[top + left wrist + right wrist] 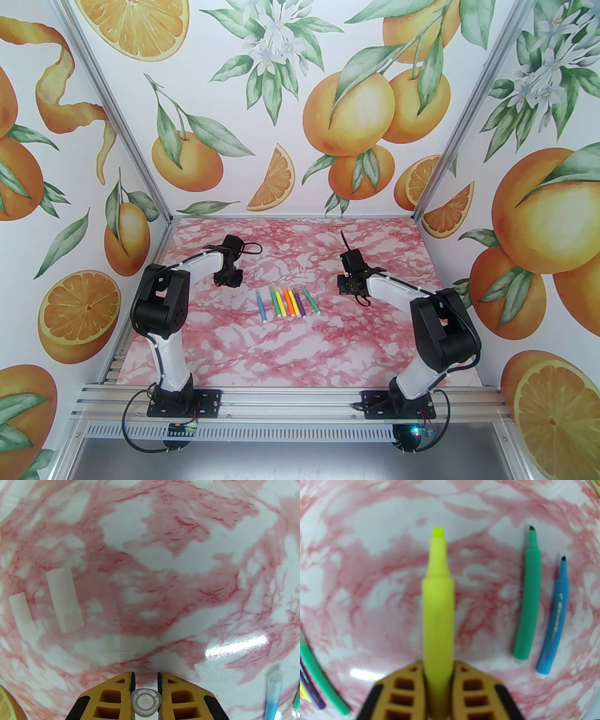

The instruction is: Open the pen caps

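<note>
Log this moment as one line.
left gripper: shut on clear cap | right gripper: shut on uncapped yellow pen | two loose caps on table

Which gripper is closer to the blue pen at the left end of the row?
Left. The left gripper, shut on a clear cap, sits left of the blue pen; the right gripper, holding a yellow pen, is past the other end of the row.

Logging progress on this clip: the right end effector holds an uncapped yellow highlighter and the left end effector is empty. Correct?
No. The left end effector is not empty: the left wrist view shows it shut on a clear pen cap. The right end effector does hold the uncapped yellow highlighter.
</note>
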You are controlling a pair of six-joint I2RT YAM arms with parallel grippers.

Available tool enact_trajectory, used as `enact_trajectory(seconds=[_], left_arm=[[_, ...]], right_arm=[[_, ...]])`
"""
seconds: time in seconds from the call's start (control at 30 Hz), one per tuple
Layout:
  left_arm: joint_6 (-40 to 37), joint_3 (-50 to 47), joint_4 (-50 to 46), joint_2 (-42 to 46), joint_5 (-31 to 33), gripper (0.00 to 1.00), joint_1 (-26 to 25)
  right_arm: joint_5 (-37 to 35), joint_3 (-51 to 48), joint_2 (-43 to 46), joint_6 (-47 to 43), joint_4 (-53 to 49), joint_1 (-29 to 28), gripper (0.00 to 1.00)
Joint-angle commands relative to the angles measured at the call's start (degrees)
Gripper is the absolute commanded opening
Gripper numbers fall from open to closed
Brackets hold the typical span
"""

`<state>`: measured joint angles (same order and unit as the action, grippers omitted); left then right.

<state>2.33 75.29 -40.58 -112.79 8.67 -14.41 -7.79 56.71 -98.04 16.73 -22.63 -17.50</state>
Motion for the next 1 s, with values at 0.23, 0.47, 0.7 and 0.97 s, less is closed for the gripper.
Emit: enact_trajectory(seconds=[0.23, 0.47, 0.7, 0.97], left_arm=[[-0.8, 1.9, -0.4, -2.5, -1.1, 0.05, 1.3], [-1.1, 1.7, -0.1, -3.0, -1.4, 0.11, 2.1], [-1.2, 1.6, 0.1, -3.5, -1.9, 0.2, 2.5], [-1.2, 1.5, 0.2, -2.7, -2.8, 0.32, 2.5]], right_arm=[[1.6, 4.0, -4.2, 1.7, -4.2, 1.5, 0.0], [1.7, 3.9, -4.3, 2.2, -4.5, 2.9, 0.0], [-1.1, 4.5, -4.4, 1.0, -6.0, 3.6, 0.0], [-3.0, 5.6, -5.6, 0.2, -6.6, 4.1, 0.0]])
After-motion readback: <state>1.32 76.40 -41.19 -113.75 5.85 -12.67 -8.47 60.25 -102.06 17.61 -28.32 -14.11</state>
